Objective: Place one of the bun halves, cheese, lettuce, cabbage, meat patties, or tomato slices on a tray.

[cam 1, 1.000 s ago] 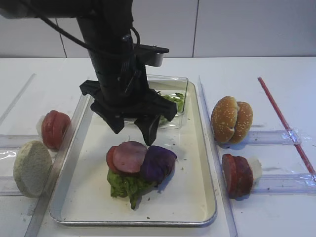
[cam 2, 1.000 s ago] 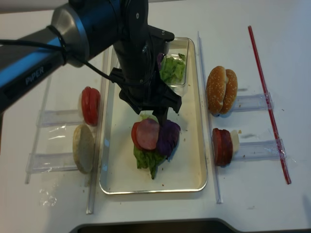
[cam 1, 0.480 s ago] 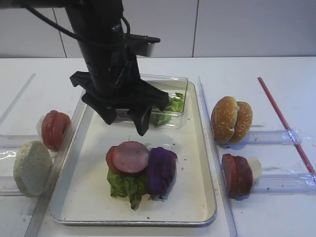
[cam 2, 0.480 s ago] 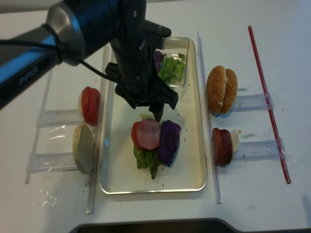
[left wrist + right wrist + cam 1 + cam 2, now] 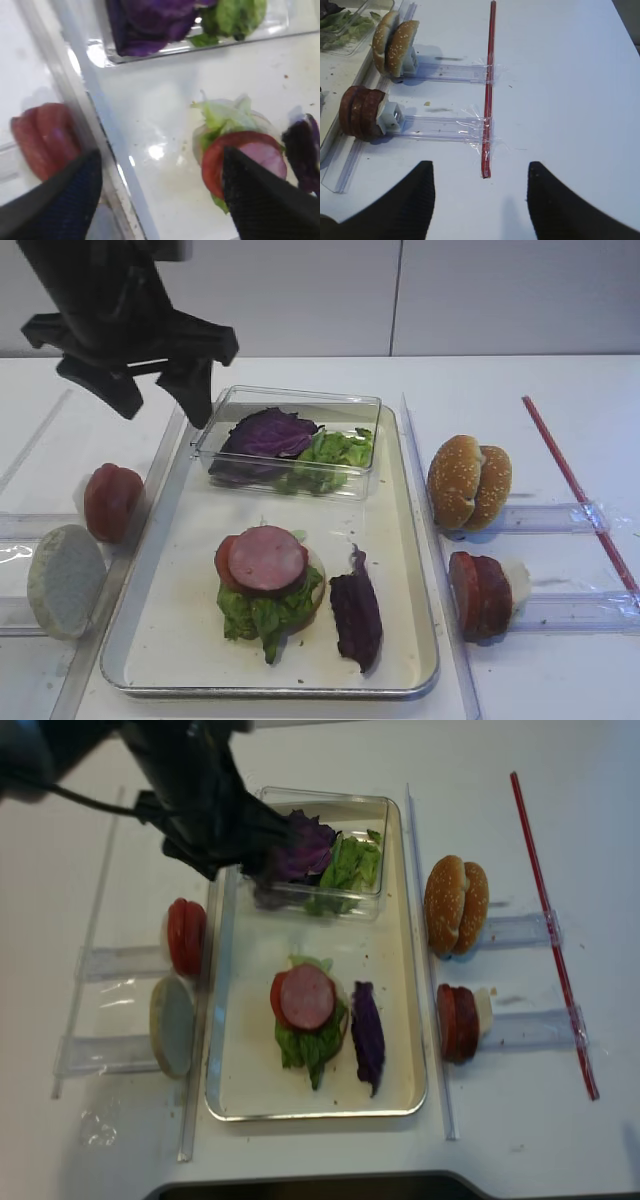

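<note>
On the tray (image 5: 420, 540) sits a stack: a pink meat patty (image 5: 267, 558) over a tomato slice (image 5: 222, 560) and lettuce (image 5: 255, 615). Right of the stack a dark purple cabbage leaf (image 5: 357, 615) lies alone on the tray base. My left gripper (image 5: 160, 405) hangs open and empty above the tray's back left corner. In the left wrist view its fingers (image 5: 65, 195) frame bare tray base, with the stack (image 5: 250, 155) at the right. My right gripper (image 5: 480, 167) is open and empty over the white table, right of the bun halves (image 5: 394, 42).
A clear plastic box (image 5: 285, 440) of purple and green leaves stands at the tray's back. Bun halves (image 5: 468, 483) and meat slices (image 5: 480, 595) stand in holders on the right. Tomato slices (image 5: 110, 502) and a bun half (image 5: 65, 580) stand left. A red strip (image 5: 575, 490) lies far right.
My left gripper has risen and moved back and left, away from the stack. The cabbage leaf has slid off the stack and lies on its edge on the tray beside it.
</note>
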You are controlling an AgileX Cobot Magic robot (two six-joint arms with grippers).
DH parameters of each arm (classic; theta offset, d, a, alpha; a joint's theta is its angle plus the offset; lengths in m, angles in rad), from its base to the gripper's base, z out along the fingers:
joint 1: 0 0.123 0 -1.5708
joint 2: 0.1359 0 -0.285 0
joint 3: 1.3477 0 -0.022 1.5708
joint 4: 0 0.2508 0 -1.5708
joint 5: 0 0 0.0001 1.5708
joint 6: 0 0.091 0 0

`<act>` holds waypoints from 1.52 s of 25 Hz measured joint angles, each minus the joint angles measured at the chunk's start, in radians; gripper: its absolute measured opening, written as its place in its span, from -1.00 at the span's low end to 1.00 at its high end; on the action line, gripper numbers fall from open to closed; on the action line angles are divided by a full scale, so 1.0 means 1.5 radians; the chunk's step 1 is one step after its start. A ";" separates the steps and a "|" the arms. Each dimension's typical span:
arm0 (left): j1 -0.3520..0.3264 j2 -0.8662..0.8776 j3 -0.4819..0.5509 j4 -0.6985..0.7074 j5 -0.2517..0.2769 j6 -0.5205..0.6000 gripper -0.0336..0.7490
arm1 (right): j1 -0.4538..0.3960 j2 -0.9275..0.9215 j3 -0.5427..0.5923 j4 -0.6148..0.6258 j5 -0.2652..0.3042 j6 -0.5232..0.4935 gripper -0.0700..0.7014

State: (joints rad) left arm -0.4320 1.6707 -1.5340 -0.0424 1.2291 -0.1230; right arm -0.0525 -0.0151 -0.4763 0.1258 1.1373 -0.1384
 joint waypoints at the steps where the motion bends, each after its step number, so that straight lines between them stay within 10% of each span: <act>1: 0.015 -0.007 0.003 0.003 0.000 0.004 0.31 | 0.000 0.000 0.000 0.000 0.000 0.000 0.29; 15: 0.183 -0.107 0.087 0.052 0.007 0.028 0.31 | 0.000 0.000 0.000 0.000 0.000 0.000 0.29; 24: 0.202 -0.173 0.124 0.061 0.007 0.046 0.31 | 0.000 0.000 0.000 0.000 0.000 0.002 0.29; 38: 0.204 -0.460 0.374 0.061 0.010 0.040 0.31 | 0.000 0.000 0.000 0.000 0.000 0.002 0.29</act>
State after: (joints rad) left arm -0.1260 0.9802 -0.9736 0.0493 1.2442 -0.0627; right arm -0.0525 -0.0151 -0.4763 0.1258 1.1373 -0.1356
